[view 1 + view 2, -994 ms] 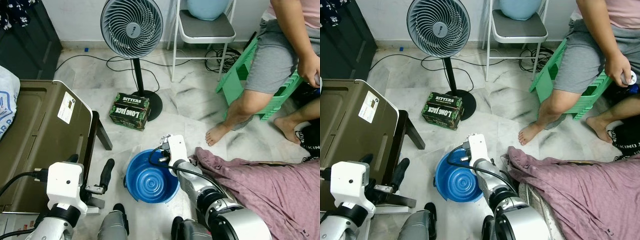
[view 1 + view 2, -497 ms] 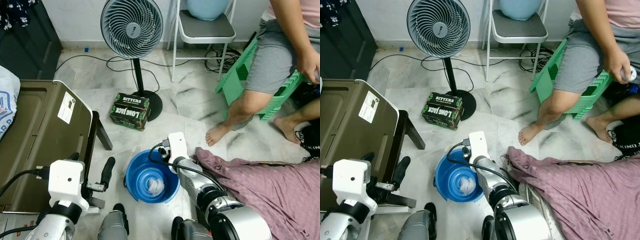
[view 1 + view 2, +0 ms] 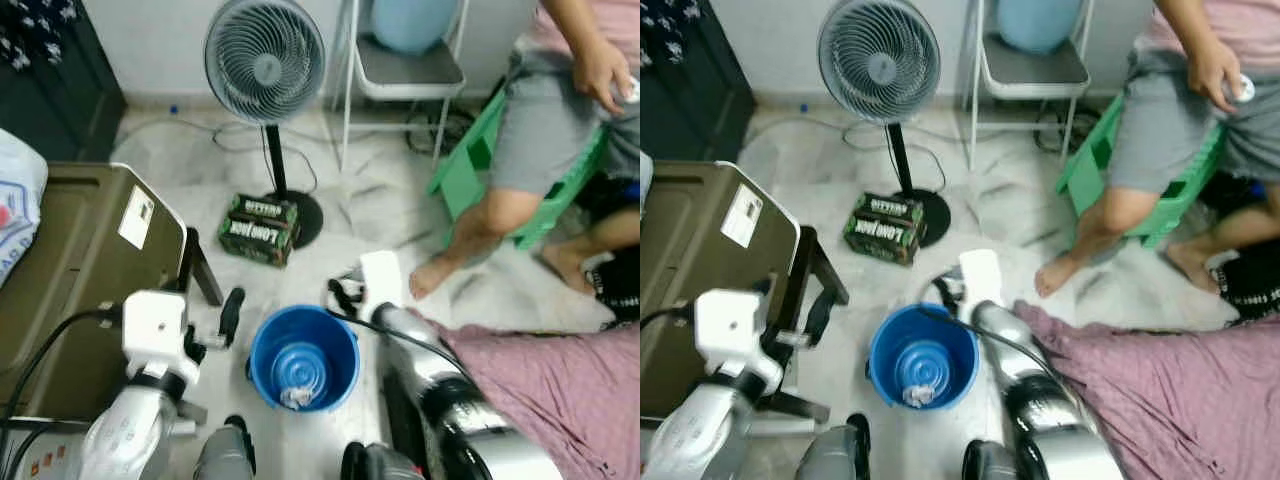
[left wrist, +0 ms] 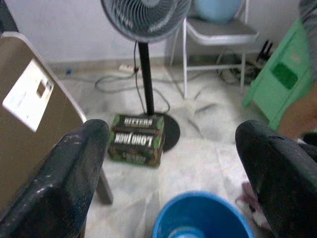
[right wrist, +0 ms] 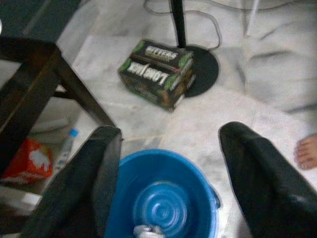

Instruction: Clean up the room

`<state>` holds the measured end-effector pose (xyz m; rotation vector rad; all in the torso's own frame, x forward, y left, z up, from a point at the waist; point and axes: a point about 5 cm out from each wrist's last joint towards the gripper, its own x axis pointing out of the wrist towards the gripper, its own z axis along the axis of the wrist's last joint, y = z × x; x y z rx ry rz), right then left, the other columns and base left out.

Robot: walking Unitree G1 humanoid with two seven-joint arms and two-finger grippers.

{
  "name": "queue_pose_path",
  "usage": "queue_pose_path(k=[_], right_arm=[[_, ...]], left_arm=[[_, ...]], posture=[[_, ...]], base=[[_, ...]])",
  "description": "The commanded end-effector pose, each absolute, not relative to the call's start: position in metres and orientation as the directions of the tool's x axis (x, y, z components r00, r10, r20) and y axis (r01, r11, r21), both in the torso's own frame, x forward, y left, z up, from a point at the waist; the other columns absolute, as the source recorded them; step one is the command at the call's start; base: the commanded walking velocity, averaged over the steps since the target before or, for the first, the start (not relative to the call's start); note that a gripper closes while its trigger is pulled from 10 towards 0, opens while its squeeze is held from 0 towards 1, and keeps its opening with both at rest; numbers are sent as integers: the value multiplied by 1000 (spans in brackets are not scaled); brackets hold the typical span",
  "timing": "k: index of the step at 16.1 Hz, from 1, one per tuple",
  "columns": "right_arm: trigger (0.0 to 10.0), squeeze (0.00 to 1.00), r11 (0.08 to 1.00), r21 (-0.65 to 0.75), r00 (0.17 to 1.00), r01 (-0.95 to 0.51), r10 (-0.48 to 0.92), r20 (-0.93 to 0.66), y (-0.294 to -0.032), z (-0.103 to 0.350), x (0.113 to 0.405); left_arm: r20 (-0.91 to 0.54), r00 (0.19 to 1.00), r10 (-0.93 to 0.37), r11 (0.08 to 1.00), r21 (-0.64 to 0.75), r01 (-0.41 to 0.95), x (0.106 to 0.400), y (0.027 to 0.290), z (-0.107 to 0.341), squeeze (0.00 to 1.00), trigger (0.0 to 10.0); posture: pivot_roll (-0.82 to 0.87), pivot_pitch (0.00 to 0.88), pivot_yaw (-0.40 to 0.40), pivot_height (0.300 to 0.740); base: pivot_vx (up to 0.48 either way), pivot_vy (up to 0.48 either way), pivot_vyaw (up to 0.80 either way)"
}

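A blue bucket point(image 3: 303, 358) stands on the marble floor in front of me. A small crumpled white scrap point(image 3: 293, 397) lies inside it, against the near wall. My right gripper point(image 3: 342, 295) hovers just past the bucket's far rim; in the right wrist view its fingers point(image 5: 94, 168) are spread, open and empty, with the bucket point(image 5: 163, 198) below them. My left gripper point(image 3: 228, 312) hangs to the left of the bucket, beside the brown case; the left wrist view shows its fingers point(image 4: 74, 173) wide apart and holding nothing.
A green Long Jack box point(image 3: 262, 228) lies by the base of the standing fan point(image 3: 265, 60). A brown case point(image 3: 70, 260) fills the left. A purple cloth point(image 3: 560, 380) spreads at the right, near a seated person's bare foot point(image 3: 432, 272) and green stool point(image 3: 470, 165). A red packet point(image 5: 29, 158) sits under the dark table.
A white scrap has landed in the bucket, which was empty a second ago, and now rests at its near side. My right gripper has drawn back from over the bucket. The camera has shifted.
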<state>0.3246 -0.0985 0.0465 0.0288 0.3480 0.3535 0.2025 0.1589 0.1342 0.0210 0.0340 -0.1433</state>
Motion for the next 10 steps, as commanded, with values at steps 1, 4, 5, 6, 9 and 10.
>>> queue_pose_path(k=[1,4,5,6,9,10], right_arm=[[10000,1000,933,86,876,-350,359,-323,-102,50,323],[10000,1000,928,17,892,-372,362,-270,-130,66,301],[10000,1000,930,13,896,-368,359,-261,-133,68,296],[10000,1000,939,10,907,-343,335,-255,-142,69,283],[10000,0,969,-60,949,-240,220,-227,-172,68,259],[10000,0,989,-55,976,-138,126,-180,-189,76,248]], left_arm=[[-39,989,-143,990,15,143,204,157,130,0,10000],[6,986,-166,986,1,166,227,148,126,0,10000],[10,986,-164,986,3,164,229,148,125,0,10000],[18,987,-157,987,11,157,234,150,121,0,10000],[21,996,-87,996,38,86,238,154,115,0,10000],[19,997,-75,997,29,74,236,157,110,0,10000]], posture=[[50,96,-56,740],[-39,0,-42,740],[-46,0,-40,740],[-59,0,-34,740],[-81,0,-23,740],[-81,0,-23,740]], base=[[0,0,0],[0,0,0],[0,0,0],[0,0,0],[0,0,0],[0,0,0]])
